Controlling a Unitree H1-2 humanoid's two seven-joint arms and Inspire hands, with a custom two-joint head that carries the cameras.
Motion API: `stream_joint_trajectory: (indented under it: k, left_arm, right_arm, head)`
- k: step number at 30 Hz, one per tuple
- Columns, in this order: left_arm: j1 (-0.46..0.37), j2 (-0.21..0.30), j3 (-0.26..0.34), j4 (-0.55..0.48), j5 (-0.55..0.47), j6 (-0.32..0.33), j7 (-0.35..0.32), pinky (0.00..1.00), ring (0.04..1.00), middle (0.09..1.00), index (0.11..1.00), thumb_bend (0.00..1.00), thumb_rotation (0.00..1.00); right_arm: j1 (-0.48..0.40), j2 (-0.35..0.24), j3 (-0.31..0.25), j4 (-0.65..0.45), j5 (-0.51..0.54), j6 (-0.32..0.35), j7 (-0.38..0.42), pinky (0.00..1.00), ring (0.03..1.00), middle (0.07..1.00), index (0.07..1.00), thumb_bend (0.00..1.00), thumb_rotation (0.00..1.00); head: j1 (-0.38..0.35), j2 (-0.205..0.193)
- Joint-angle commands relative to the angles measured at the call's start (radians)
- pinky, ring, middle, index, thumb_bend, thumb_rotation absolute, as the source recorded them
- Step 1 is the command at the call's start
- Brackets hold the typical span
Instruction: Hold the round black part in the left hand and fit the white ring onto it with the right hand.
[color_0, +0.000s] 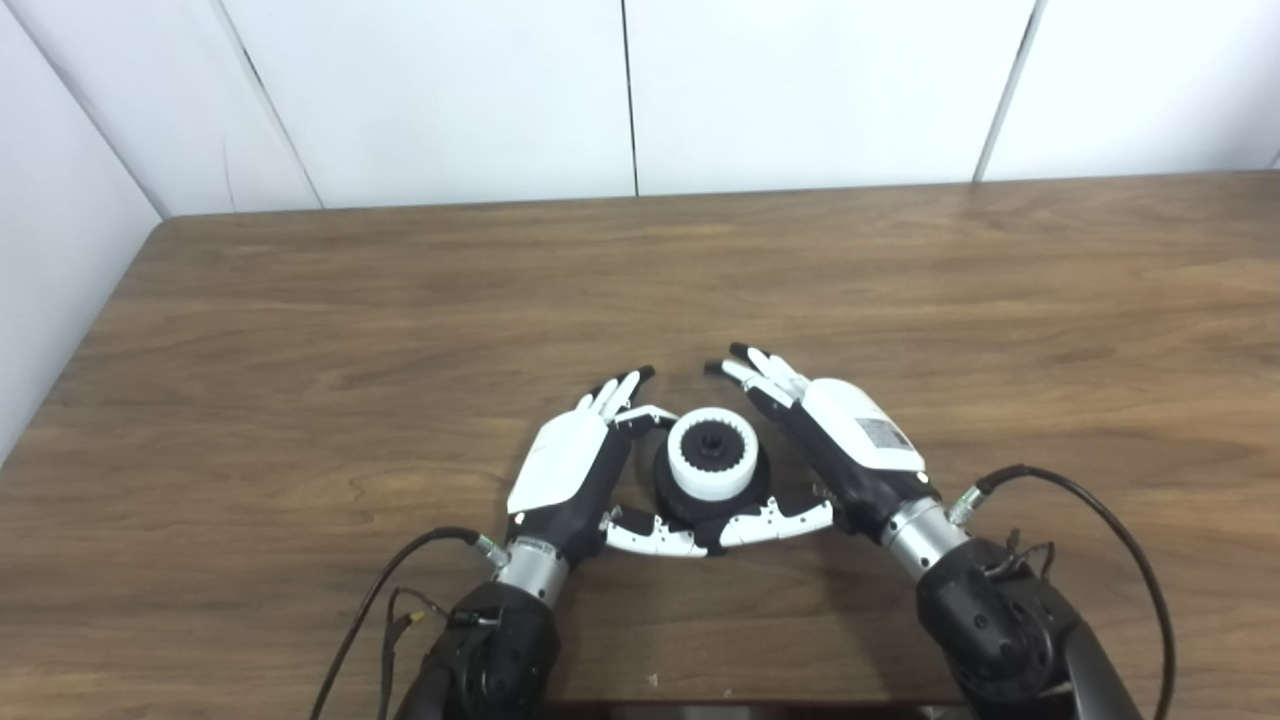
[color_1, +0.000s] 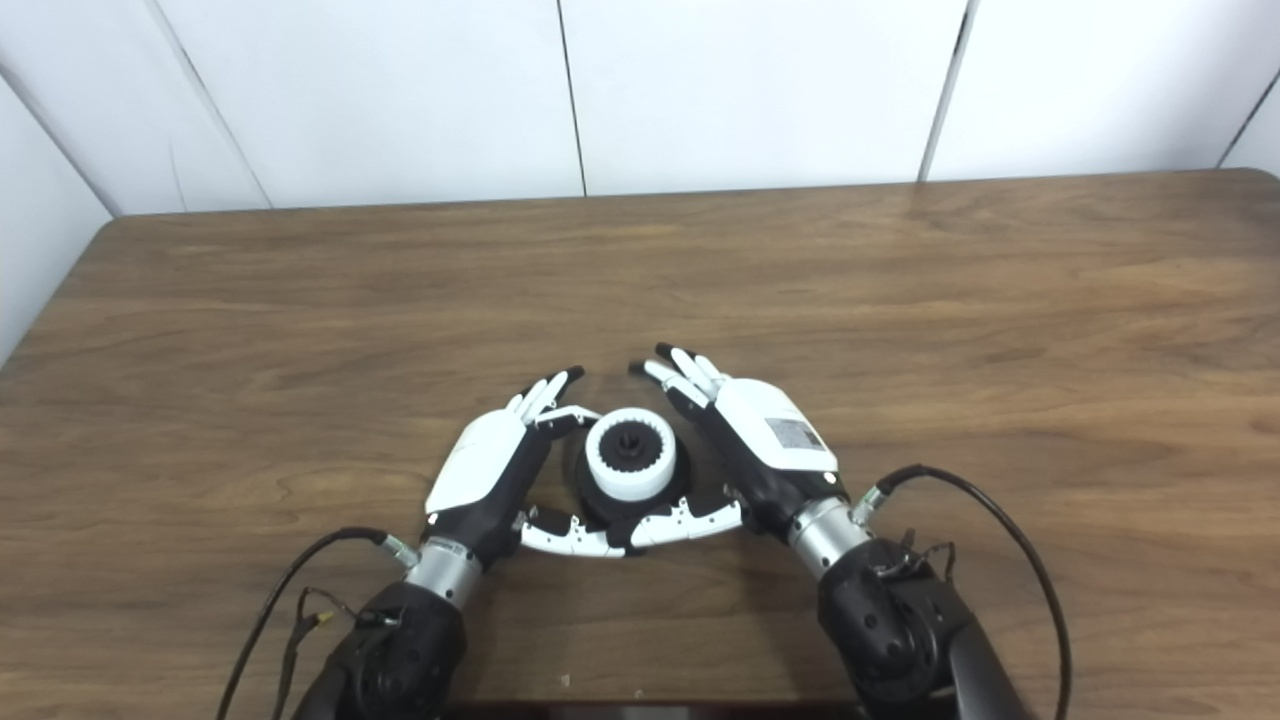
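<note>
Spreading wide across both views, the wooden bench (color_0: 400, 330) carried just one assembly, set near its front edge. Left of that assembly lay the left hand (color_0: 570, 470), fingers extended and apart, its thumb curled under the near side; whether any fingertip actually pressed the part could not be told. Right of the assembly stood the right hand (color_0: 850, 440), likewise spread open with nothing in its grasp, its thumb reaching in to meet the left thumb at the front. Between the two sat the round black part (color_0: 712, 515), resting on the bench rather than lifted. On top of it lay the toothed white ring (color_0: 713, 453), apparently already seated, the dark hub showing through its centre.

Judging by this, the fitting looked close to finished. Doing it well would have meant steadying the black part with the left hand closed about its rim, then pressing the ring down evenly with the right so it stayed level and did not cock to one side.
</note>
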Motion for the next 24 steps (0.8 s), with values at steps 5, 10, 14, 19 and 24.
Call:
stream_joint_trajectory:
  k: [5, 10, 14, 19, 24]
  left_arm:
    - [-0.032, 0.003, 0.004, -0.043, 0.007, -0.020, 0.022, 1.00, 1.000, 1.000, 0.643, 0.96, 0.35]
    - [-0.030, 0.001, 0.004, -0.044, 0.014, -0.013, 0.022, 1.00, 1.000, 1.000, 0.641, 0.96, 0.34]
    - [-0.027, -0.002, 0.004, -0.044, 0.012, -0.015, 0.027, 1.00, 1.000, 1.000, 0.639, 0.97, 0.32]
    - [-0.025, -0.003, 0.003, -0.046, 0.015, -0.015, 0.029, 1.00, 1.000, 1.000, 0.639, 0.97, 0.33]
    - [-0.029, -0.002, 0.006, -0.046, 0.011, -0.016, 0.029, 1.00, 1.000, 1.000, 0.640, 0.98, 0.32]
  right_arm:
    - [-0.030, 0.000, -0.008, -0.035, 0.012, -0.002, 0.005, 0.96, 1.000, 1.000, 1.000, 1.00, 0.60]
    - [-0.041, -0.012, -0.005, -0.047, 0.010, 0.027, 0.045, 0.96, 1.000, 1.000, 1.000, 1.00, 0.54]
    - [-0.049, -0.034, -0.014, -0.050, 0.020, 0.047, 0.084, 0.95, 1.000, 1.000, 1.000, 1.00, 0.50]
    - [-0.043, -0.055, -0.039, -0.046, 0.043, 0.058, 0.094, 0.96, 1.000, 1.000, 1.000, 1.00, 0.46]
    - [-0.035, -0.076, -0.063, -0.053, 0.061, 0.069, 0.100, 0.98, 1.000, 1.000, 1.000, 1.00, 0.45]
  head:
    - [0.002, 0.002]
    - [0.002, 0.002]
    - [-0.004, -0.009]
    - [-0.006, -0.015]
    - [-0.009, -0.014]
